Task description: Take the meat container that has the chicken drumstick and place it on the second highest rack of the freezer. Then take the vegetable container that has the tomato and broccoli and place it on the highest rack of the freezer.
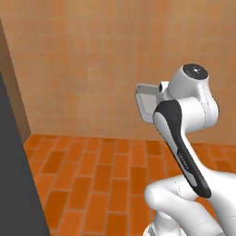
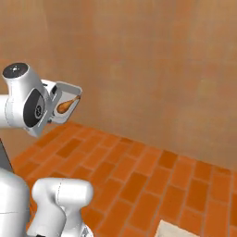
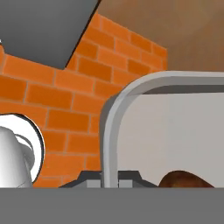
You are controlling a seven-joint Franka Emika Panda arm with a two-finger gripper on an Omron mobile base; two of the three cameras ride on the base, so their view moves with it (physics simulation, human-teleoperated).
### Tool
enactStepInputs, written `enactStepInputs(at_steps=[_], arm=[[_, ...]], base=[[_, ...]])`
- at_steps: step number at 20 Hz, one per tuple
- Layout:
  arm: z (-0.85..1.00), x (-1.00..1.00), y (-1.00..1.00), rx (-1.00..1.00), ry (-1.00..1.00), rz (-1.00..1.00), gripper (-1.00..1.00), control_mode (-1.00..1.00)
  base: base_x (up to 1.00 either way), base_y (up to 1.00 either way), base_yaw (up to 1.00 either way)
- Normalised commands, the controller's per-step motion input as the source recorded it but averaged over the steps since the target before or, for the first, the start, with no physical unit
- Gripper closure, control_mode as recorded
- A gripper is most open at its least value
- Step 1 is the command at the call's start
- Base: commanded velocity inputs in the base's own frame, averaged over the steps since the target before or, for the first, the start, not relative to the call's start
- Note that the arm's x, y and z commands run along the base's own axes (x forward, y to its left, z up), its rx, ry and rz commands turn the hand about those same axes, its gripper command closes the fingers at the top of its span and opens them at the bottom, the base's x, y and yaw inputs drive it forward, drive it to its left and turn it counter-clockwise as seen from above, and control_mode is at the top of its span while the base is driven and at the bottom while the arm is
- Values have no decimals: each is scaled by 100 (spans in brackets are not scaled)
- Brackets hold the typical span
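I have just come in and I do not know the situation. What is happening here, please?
The white robot arm is carrying a grey meat container with the chicken drumstick inside it. Its hand grips the container's rim, holding the tray up in the air, above the orange brick floor and in front of a tan wall. A dark panel stands at the left edge of the left base view. The container is not yet set down on any rack.
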Motion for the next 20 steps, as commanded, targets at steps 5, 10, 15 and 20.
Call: enactStepInputs(at_steps=[5, 10, 15, 20], arm=[[0, 0, 0, 0, 0, 0, 100, 100], [0, 0, 0, 0, 0, 0, 100, 100], [0, 0, 0, 0, 0, 0, 100, 100], [0, 0, 0, 0, 0, 0, 100, 100]], base=[[43, 0, 61], [18, 0, 70], [2, -1, 65], [10, -9, 71]])
